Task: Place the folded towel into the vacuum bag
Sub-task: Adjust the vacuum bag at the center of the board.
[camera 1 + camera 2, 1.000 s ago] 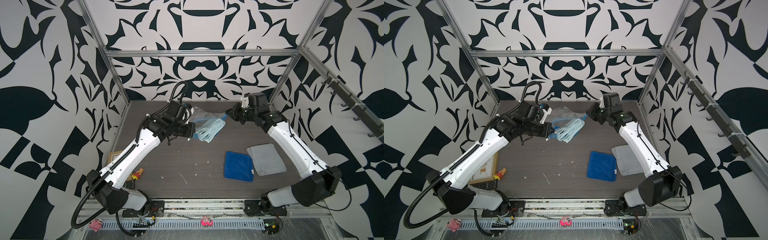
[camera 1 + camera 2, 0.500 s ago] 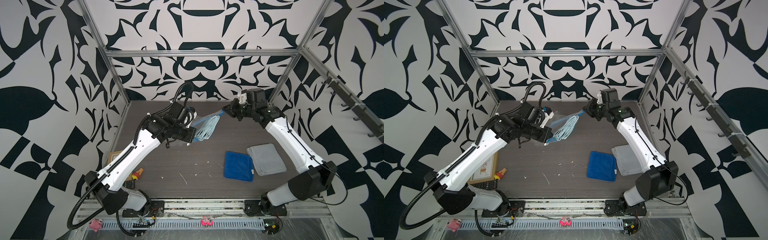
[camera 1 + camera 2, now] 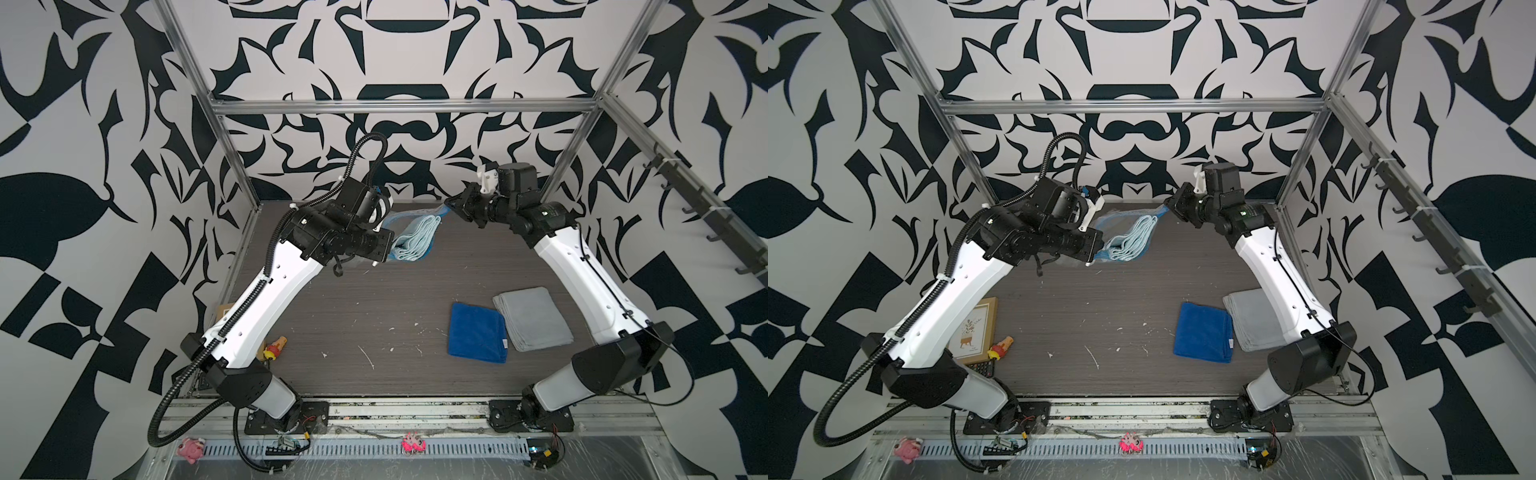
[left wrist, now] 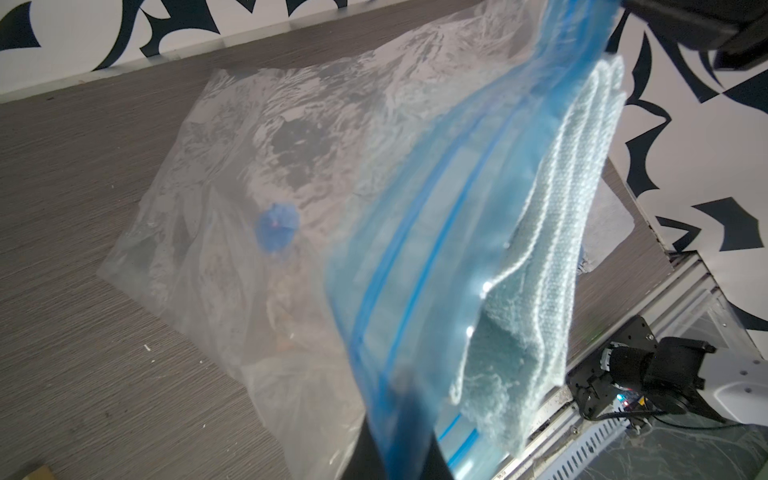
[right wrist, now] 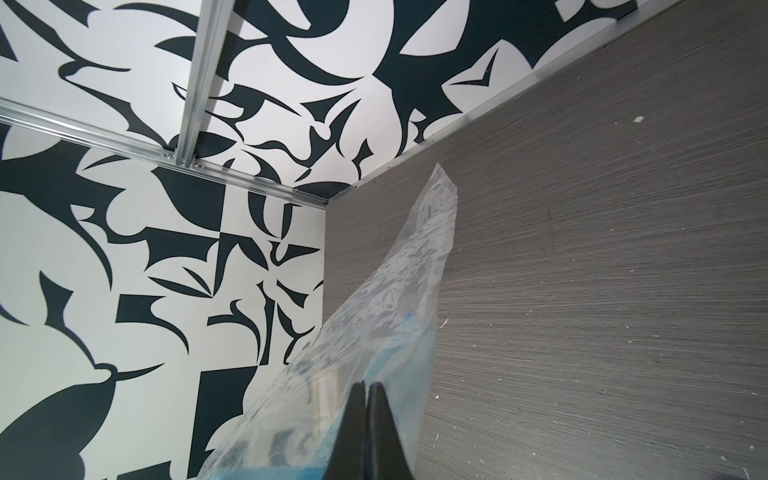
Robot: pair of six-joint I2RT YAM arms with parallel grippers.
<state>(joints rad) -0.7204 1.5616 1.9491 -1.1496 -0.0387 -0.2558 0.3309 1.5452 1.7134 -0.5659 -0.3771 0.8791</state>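
Bag mouth is being held up off the bench (image 3: 374, 316). Left gripper (image 3: 390, 252) is pinching one end of the blue zip strip (image 4: 415, 249). Right gripper (image 5: 365, 395) is pressing shut on the other end. The vacuum bag (image 4: 291, 145) is hanging between them near the far edge, its clear body and valve cap (image 4: 276, 226) trailing on the bench.

Pale blue towel (image 3: 415, 237) is sagging in the raised mouth; my guess is the lift is meant to tip it down inside. Cannot tell how deep it is sitting.

Dark blue towel (image 3: 478, 336) and grey towel (image 3: 532, 318) are lying near the right edge.
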